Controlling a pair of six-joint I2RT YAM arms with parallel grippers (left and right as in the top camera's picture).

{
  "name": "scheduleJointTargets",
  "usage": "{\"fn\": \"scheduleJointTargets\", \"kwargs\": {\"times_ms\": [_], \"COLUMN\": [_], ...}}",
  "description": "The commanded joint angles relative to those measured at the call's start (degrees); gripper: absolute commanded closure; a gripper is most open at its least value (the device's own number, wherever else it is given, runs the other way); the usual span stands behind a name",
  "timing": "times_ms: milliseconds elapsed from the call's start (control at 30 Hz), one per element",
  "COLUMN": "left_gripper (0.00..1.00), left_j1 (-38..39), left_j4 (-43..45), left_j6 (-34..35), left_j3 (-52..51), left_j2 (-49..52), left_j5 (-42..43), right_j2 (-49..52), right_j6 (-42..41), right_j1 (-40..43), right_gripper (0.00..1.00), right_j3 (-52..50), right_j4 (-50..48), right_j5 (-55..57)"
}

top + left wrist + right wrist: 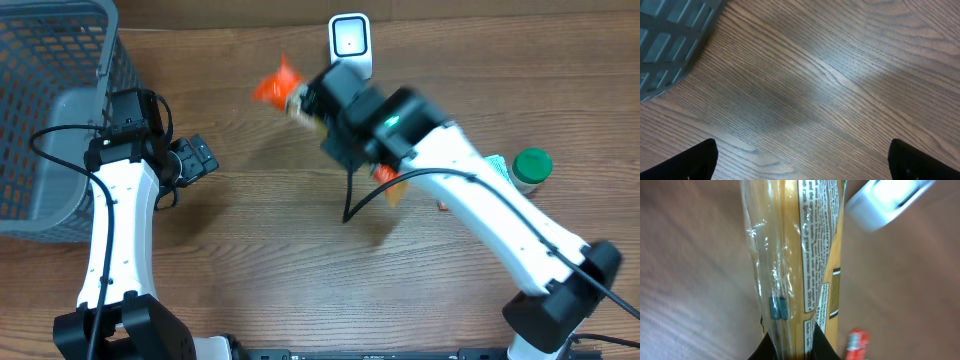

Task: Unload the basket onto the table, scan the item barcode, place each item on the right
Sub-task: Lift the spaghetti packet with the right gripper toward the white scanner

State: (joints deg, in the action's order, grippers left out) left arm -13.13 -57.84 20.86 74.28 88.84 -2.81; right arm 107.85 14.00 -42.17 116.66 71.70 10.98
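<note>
- Wood table [260, 250]: orange packet [275, 85] just left of scanner [350, 40], pinched tight in right gripper [303, 100].
- Right wrist cam only: packet's printed label [812, 255] legible-ish.
- Left gripper [197, 160] wide open, empty, near basket [50, 60].
- Green-lid jar [530, 165] beside right arm.

orange printed packet [277, 87], blurred, just beside white scanner [350, 38]

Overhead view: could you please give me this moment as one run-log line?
right gripper: shut on snack packet | position: near barcode scanner | left gripper: open, empty, beside basket
</note>
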Motion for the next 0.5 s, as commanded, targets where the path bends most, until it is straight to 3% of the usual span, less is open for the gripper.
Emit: {"fn": "scheduleJointTargets", "kwargs": {"times_ms": [0, 200, 467], "left_gripper": [0.0, 0.0, 0.0], "left_j1": [0.0, 0.0, 0.0], "left_j4": [0.0, 0.0, 0.0], "left_j6": [0.4, 0.4, 0.4], "left_j3": [0.1, 0.1, 0.1], "left_j2": [-0.1, -0.1, -0.1], "left_j5": [-0.4, -0.4, -0.4], "right_j2": [-2.0, 1.1, 11.9], "right_j6": [5.7, 10.9, 25.1], "right_j1": [1.1, 1.8, 3.7], "right_gripper": [0.97, 0.97, 0.97], "right_j3": [11.1, 21.1, 21.4], "right_j4": [2.0, 2.2, -8.8], "right_j5": [1.6, 8.2, 15.2]}}
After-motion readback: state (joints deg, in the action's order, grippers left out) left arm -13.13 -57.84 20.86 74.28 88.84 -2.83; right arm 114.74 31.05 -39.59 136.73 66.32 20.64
